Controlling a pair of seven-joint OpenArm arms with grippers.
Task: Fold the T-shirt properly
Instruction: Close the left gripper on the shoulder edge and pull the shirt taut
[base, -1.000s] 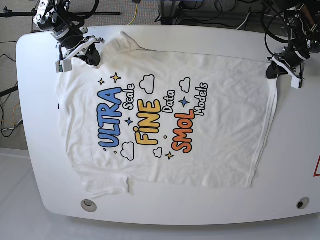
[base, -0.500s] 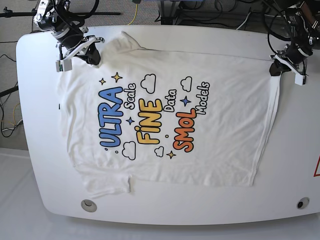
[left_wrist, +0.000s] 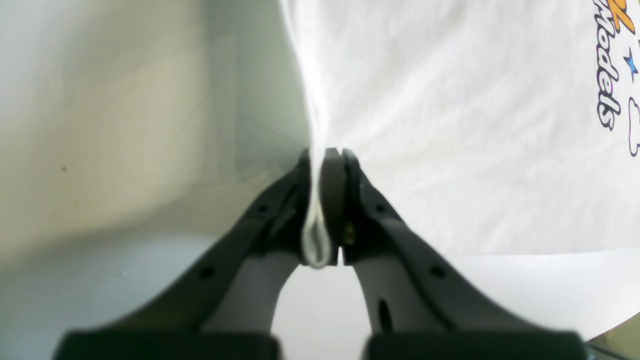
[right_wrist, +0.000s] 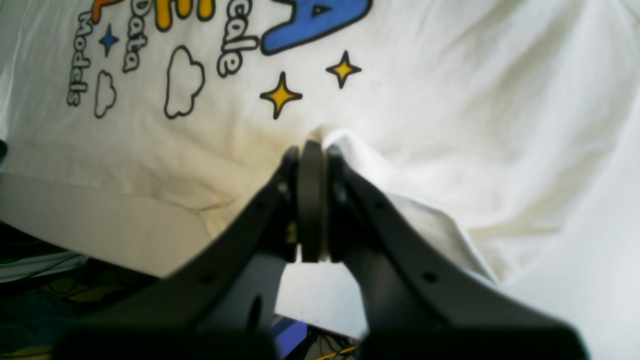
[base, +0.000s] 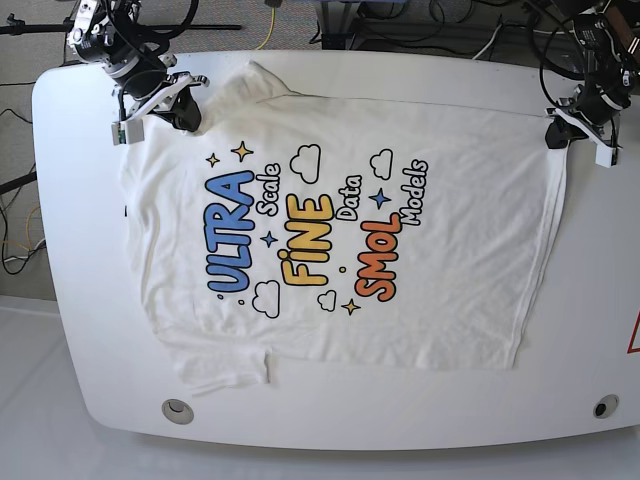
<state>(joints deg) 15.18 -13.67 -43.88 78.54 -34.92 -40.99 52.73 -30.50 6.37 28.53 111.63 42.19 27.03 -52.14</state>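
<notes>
base view: the shirt (base: 340, 230) is spread flat, print up, on the white counter (base: 70, 250), its long axis running left to right, with the collar end at the left and the hem at the right. both hands are set on the far edge. the right hand (base: 160, 105) is at the far-left corner of the shirt, by the shoulder; the left hand (base: 578, 128) is at the far-right corner, where the hem meets the side seam.

the left hand's jaws are seen in the left wrist view pressed shut, with a thin ridge of white cloth (left_wrist: 316, 215) pinched between them. in the right wrist view the right hand (right_wrist: 311, 150) is shut too, and a raised fold of cloth (right_wrist: 350, 150) sits right at its tips, so a grip on the shirt is judged likely, though the pinch itself is hidden.

from both hands the body of the shirt lies toward the near side, so the coming move is judged to be a carry of the far edge toward the near edge, folding along the long axis. each hand is nearest its own corner. bare counter is left beyond the near edge and at the right; the lower sleeve (base: 225, 370) lies crumpled at the near left and could bunch under the fold.
</notes>
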